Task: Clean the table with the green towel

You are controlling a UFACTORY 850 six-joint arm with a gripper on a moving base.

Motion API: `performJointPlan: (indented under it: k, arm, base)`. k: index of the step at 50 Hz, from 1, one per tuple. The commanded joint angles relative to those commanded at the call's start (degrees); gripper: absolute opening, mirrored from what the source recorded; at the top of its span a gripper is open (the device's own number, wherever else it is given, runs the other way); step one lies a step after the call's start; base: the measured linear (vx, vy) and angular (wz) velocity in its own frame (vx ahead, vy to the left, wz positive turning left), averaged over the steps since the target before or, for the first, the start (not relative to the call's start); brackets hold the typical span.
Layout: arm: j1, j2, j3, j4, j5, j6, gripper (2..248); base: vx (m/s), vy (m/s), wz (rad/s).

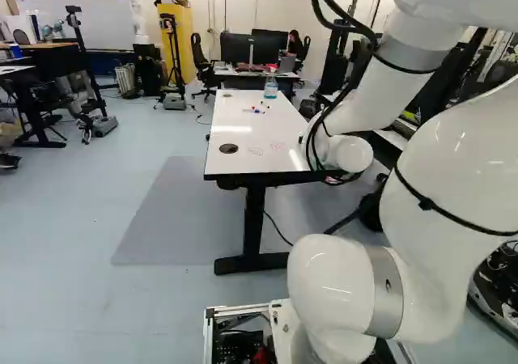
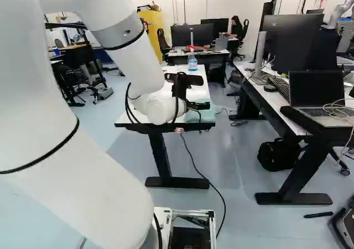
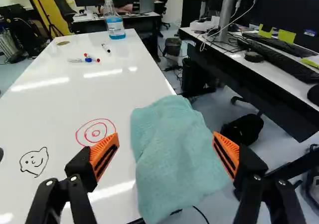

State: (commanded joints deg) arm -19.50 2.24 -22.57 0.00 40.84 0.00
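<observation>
green towel (image 3: 172, 154), ahead of open pincer (image 2: 185, 82), over table (image 3: 124, 87) edge

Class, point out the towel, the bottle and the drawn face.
Towel (image 3: 172, 157): wrist view, middle of the cloth.
Bottle (image 3: 115, 28): wrist view, its body below the red top.
Drawn face (image 3: 34, 161): wrist view, middle of the face.

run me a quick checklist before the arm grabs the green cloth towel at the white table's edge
1. Black gripper with orange pads open: ok
2. Green cloth towel lined up between the fingers: ok
3. Towel fully on the white rectangular table: not ok, part hangs over the edge
4. Fingers low enough to pinch cloth: cannot tell
5. Clear spray bottle with red nozzle upright, away from the gripper: ok
6. Red ring drawing wiped off: not ok
</observation>
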Motion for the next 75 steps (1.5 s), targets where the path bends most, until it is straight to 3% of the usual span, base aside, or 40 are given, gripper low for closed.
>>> performJointPlan:
  k: [13, 38, 52, 75]
  arm:
    - [-0.9, -3.9, -4.0, -0.2, -1.2, 0.0, 247]
    - [-2.2, -11.1, -11.7, -3.9, -6.0, 0.0, 247]
    - [-2.2, -11.4, -12.0, -4.2, -9.0, 0.0, 247]
    - [-2.2, -11.4, -12.0, -4.2, -9.8, 0.0, 247]
  base:
    - [0.000, 0.000, 0.000]
    - [0.000, 0.000, 0.000]
    - [0.000, 0.000, 0.000]
    - [0.000, 0.000, 0.000]
